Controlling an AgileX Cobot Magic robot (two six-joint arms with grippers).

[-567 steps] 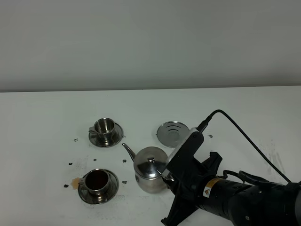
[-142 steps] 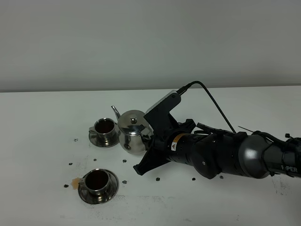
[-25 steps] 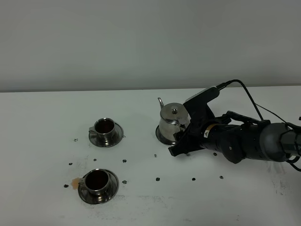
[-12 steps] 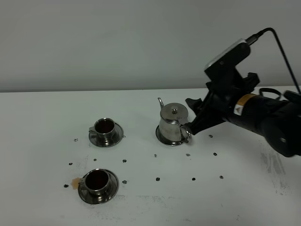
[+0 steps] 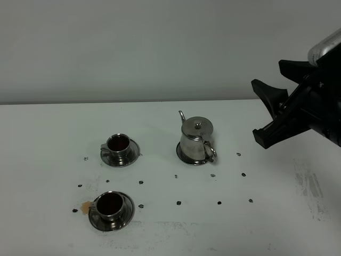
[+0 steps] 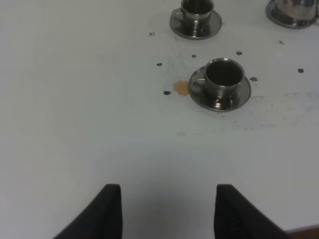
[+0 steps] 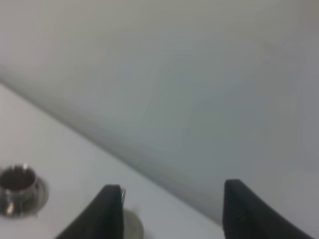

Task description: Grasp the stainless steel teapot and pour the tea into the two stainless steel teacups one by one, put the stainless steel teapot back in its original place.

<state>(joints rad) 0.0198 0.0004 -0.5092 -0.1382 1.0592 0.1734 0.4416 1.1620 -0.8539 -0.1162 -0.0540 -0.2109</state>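
Observation:
The stainless steel teapot [image 5: 196, 138] stands upright on its saucer, the original place [image 5: 185, 158], at mid-table, and nothing touches it. Both teacups hold dark tea on their saucers: the far one [image 5: 118, 144] and the near one [image 5: 111, 204]. My right gripper [image 5: 259, 113] hangs open and empty in the air, well to the right of the teapot and above it. In the right wrist view the open gripper [image 7: 168, 194] frames mostly wall, with one teacup [image 7: 19, 181] low down. My left gripper [image 6: 167, 201] is open over bare table, short of the near teacup [image 6: 224, 74].
Small dark specks dot the white table [image 5: 176, 224] around the cups and teapot. An orange tea stain [image 5: 84, 206] lies beside the near cup's saucer. A grey wall rises behind the table.
My right gripper has let go of the teapot's handle and risen up and to the right, away from it. The teapot stays on its saucer.

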